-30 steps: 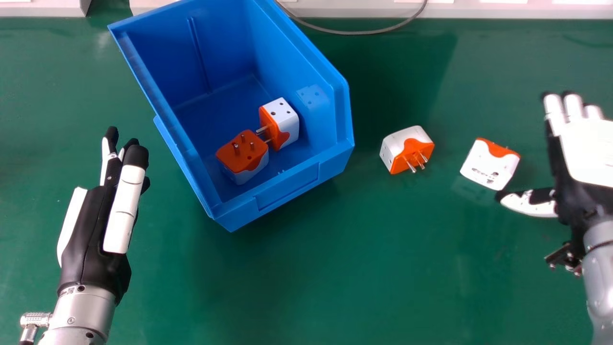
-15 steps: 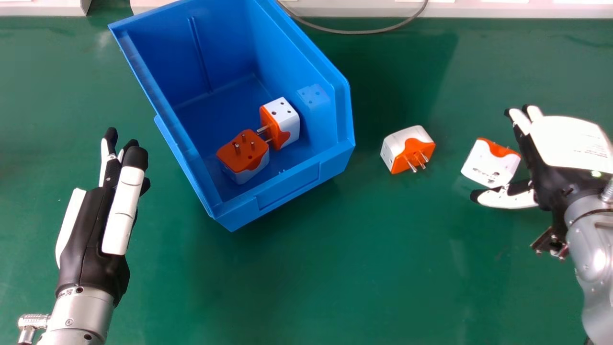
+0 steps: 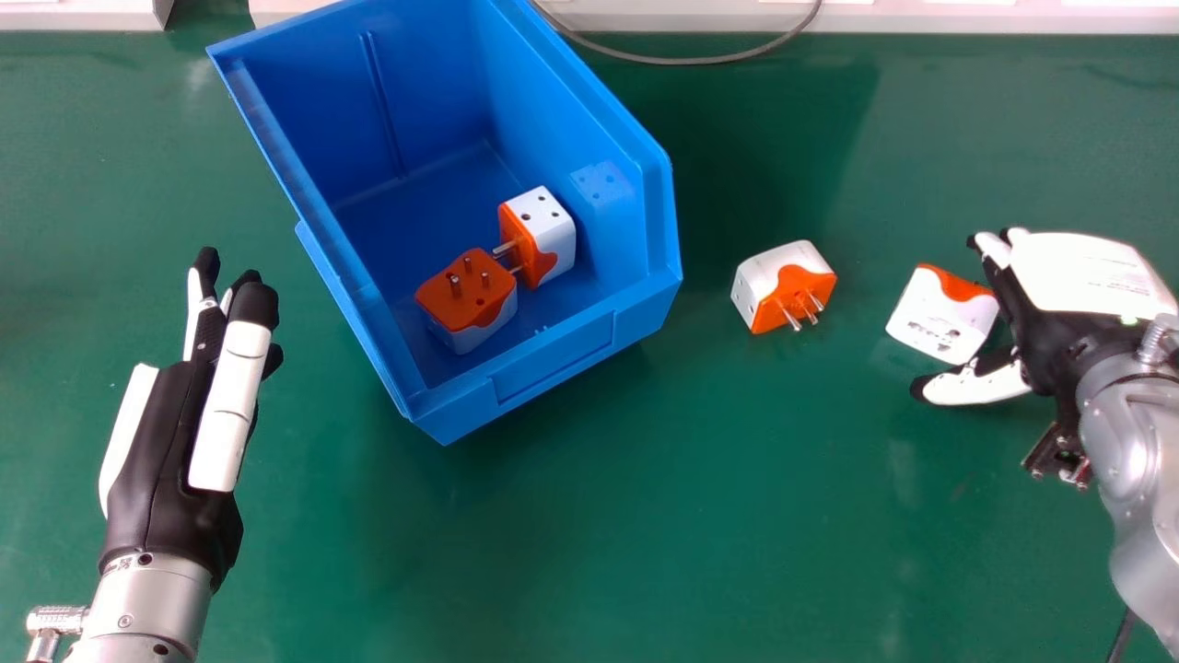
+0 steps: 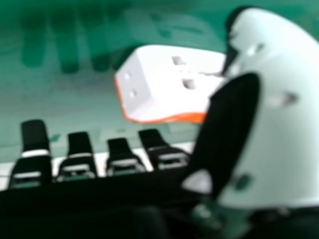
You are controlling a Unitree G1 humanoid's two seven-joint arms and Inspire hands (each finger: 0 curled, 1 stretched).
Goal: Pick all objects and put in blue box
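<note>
My right hand (image 3: 1050,318) is low at the right of the head view, fingers and thumb spread around the near side of a white-and-orange adapter (image 3: 943,316), not closed on it. In the right hand view the same adapter (image 4: 172,82) lies between the fingertips and the thumb of my right hand (image 4: 269,109). Another adapter (image 3: 783,285) rests on the table with its pins showing. Two adapters, one pins-up (image 3: 468,299) and one on its side (image 3: 543,235), lie in the blue box (image 3: 553,359). My left hand (image 3: 184,424) stays open, left of the box.
The green table (image 3: 700,516) carries everything. A grey cable (image 3: 700,61) curves behind the box, in front of a pale ledge (image 3: 921,18) along the far edge. The box's near wall stands between the left hand and the loose adapters.
My right hand has moved left to the nearby adapter and turned, its fingers now lower beside it. The left hand has shifted slightly toward the lower left. The adapters look unmoved.
</note>
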